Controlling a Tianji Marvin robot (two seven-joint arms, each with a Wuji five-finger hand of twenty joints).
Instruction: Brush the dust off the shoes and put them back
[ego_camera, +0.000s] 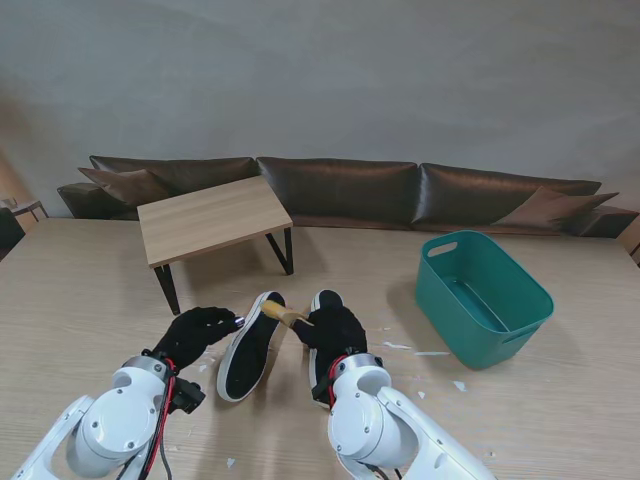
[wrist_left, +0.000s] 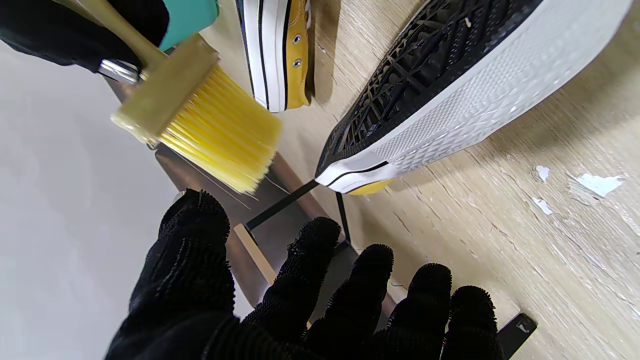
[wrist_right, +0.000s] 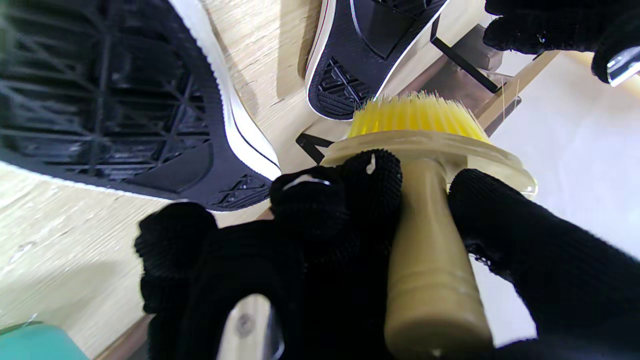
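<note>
Brushing step: right hand grips the brush, left hand fingers released beside the tipped shoe, which needs steadying next.

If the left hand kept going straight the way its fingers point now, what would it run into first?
Probably the heel of the tilted shoe just ahead of the left hand, whose fingers are open and empty. The brush in the right hand hangs close beside that line; depth is unclear.
</note>
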